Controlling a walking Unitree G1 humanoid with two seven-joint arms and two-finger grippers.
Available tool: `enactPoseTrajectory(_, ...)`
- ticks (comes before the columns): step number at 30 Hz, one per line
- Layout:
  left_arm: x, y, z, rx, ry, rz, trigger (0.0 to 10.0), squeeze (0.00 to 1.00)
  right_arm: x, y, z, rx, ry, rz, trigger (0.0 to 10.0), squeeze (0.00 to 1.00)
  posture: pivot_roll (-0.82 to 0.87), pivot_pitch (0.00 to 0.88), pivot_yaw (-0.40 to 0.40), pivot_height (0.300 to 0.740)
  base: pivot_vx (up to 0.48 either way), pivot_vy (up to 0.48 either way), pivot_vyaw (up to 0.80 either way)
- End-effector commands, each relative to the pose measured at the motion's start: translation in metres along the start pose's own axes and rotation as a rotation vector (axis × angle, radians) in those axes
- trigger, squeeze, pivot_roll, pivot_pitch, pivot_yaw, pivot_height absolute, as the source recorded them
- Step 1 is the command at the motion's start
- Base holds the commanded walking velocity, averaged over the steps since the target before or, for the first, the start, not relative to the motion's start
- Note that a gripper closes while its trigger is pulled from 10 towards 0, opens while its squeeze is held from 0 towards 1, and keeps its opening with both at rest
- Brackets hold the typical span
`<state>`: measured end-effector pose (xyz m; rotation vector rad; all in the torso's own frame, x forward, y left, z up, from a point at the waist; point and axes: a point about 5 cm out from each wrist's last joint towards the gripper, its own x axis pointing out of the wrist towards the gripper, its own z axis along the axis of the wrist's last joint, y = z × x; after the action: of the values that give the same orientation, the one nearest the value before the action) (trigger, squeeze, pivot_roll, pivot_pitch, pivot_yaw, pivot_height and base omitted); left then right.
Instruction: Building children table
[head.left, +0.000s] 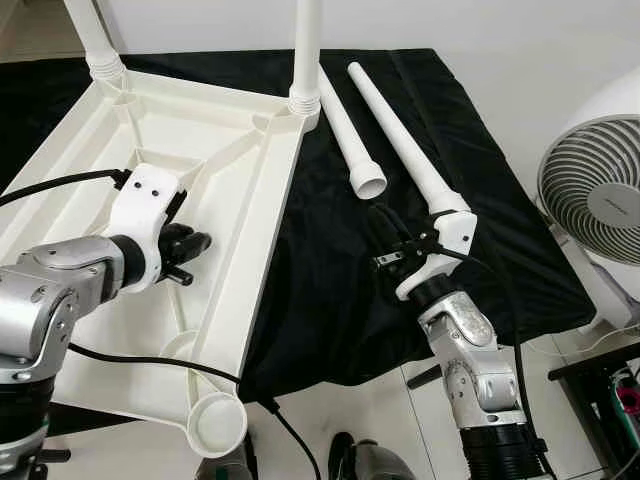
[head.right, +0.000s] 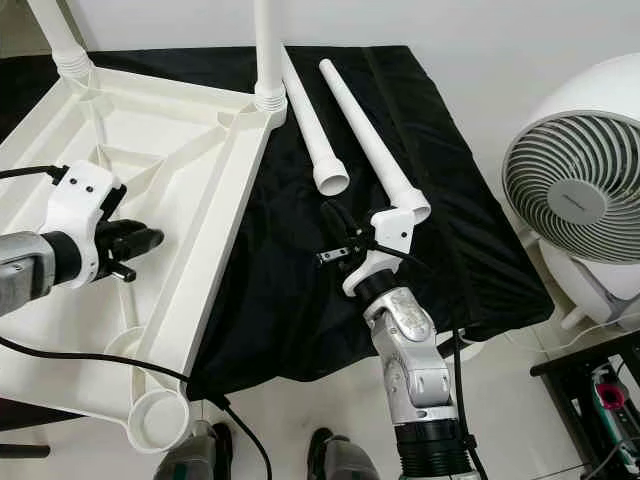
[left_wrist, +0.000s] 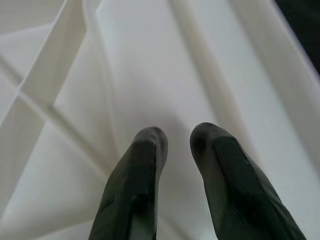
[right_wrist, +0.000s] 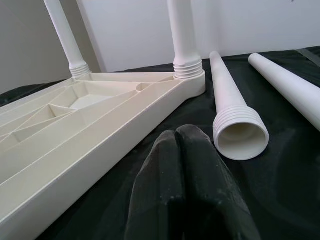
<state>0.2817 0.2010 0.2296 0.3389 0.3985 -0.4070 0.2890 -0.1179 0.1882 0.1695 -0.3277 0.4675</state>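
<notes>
Upside-down white plastic tabletop (head.left: 230, 170) lies on the left w/ ribbed underside up; its long axis runs near-to-far. Two legs already stand upright in the far corner sockets: far-left leg (head.left: 92, 35) and far-right leg (head.left: 306, 50). The near corner socket (head.left: 218, 420) is an open round cup.

Two loose legs lie on the black cloth (head.left: 330, 300), right of the top. We see the shorter-looking loose leg (head.left: 345, 130) just beside the far-right corner, long axis near-to-far, its threaded open end (right_wrist: 240, 135) pointing near, toward the right gripper (head.left: 385, 235). The second loose leg (head.left: 400, 140) lies right of it, roughly parallel, wide end near, passing beside the right wrist housing; whether they touch, we can't tell.

Left gripper (head.left: 190, 243) hovers over the top's underside, fingers (left_wrist: 142, 165) narrowly apart, holding nothing. Right gripper sits low over the cloth, near of the open end, fingers (right_wrist: 187, 165) pressed together, empty.

Around: white fan (head.left: 600, 190) at right, beyond the cloth edge; black cable (head.left: 150, 362) running across the near part of the top; dark stand (head.left: 600, 370) near-right. The cloth covers a low surface; pale tiled floor (head.left: 380, 400) near, white wall (head.left: 500, 30) far.
</notes>
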Motion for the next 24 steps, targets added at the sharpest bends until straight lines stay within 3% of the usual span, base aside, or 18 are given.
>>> enactPoseTrajectory(1, -0.002, 0.009, -0.003, 0.020, 0.011, 0.166, 10.0, 0.00, -0.001, 0.000, -0.002, 0.000, 0.005, 0.005, 10.0, 0.00, 0.19, 0.176, -0.062, 0.740, 0.000, 0.000, 0.00)
enactPoseTrajectory(7, -0.011, 0.020, 0.002, 0.095, 0.035, 0.205, 10.0, 0.00, -0.001, 0.000, -0.003, 0.001, 0.007, 0.006, 10.0, 0.00, 0.19, 0.179, -0.064, 0.740, 0.000, 0.000, 0.00)
enactPoseTrajectory(11, -0.012, 0.020, 0.002, 0.097, 0.039, 0.201, 10.0, 0.00, -0.001, 0.000, -0.003, 0.001, 0.006, 0.007, 10.0, 0.00, 0.19, 0.179, -0.064, 0.740, 0.000, 0.000, 0.00)
enactPoseTrajectory(12, -0.020, 0.023, -0.001, 0.158, 0.086, 0.190, 10.0, 0.00, -0.001, 0.000, -0.003, 0.002, 0.009, 0.007, 10.0, 0.00, 0.19, 0.188, -0.064, 0.740, 0.000, 0.000, 0.00)
enactPoseTrajectory(18, -0.029, 0.022, -0.009, 0.265, 0.156, 0.138, 10.0, 0.00, -0.001, 0.000, -0.004, 0.006, 0.011, 0.008, 10.0, 0.00, 0.20, 0.189, -0.065, 0.740, 0.000, 0.000, 0.00)
enactPoseTrajectory(24, -0.029, 0.018, -0.013, 0.291, 0.178, 0.104, 10.0, 0.00, -0.001, 0.000, -0.004, 0.007, 0.010, 0.009, 10.0, 0.00, 0.20, 0.188, -0.066, 0.740, 0.000, 0.000, 0.00)
